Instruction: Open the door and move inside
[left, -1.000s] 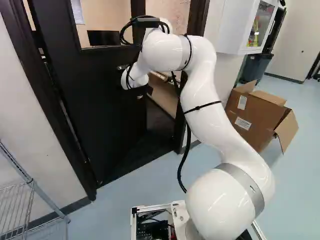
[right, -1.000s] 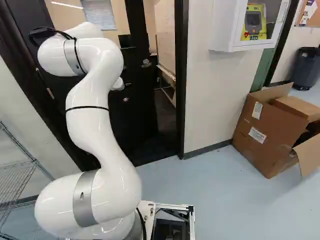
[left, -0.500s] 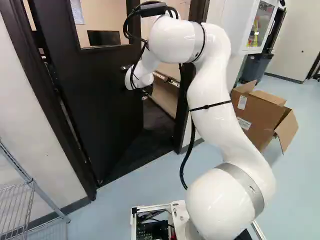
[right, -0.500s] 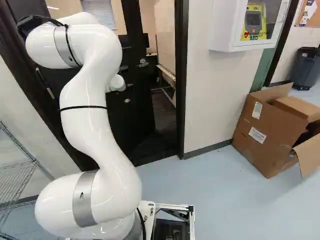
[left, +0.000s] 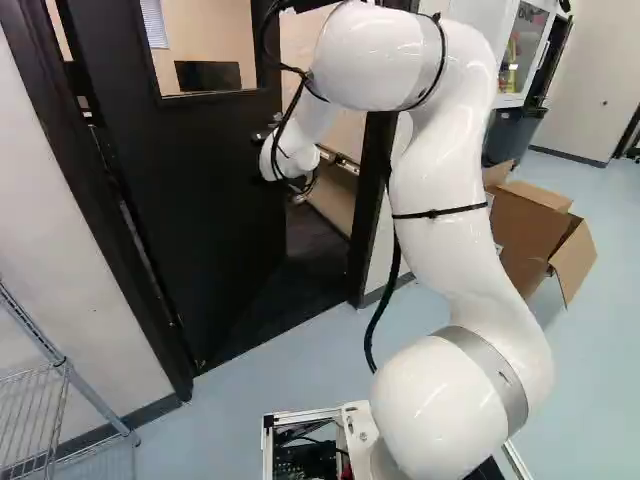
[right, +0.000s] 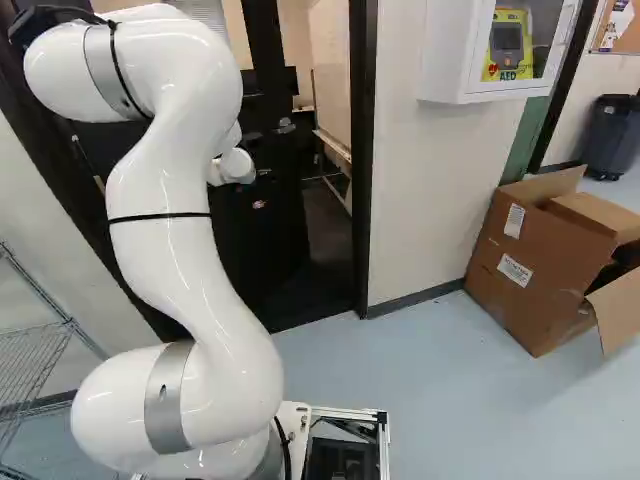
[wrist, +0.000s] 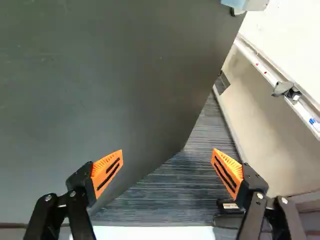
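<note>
- My orange-padded black tool (wrist: 167, 155) stands spread, pinching nothing.
- The flat black door (wrist: 100, 90) lies ahead and to my left, ajar.
- Its free edge (wrist: 211, 80) slants away beside dark ridged floor (wrist: 195, 175); I judge my hand draws back and rightward, leaving it as it is.

An office or lab, seemingly: whiteboard (wrist: 287, 35), monitor (left: 208, 75), wire shelf (left: 64, 368) (cardboard box (right: 525, 245) too).
</note>
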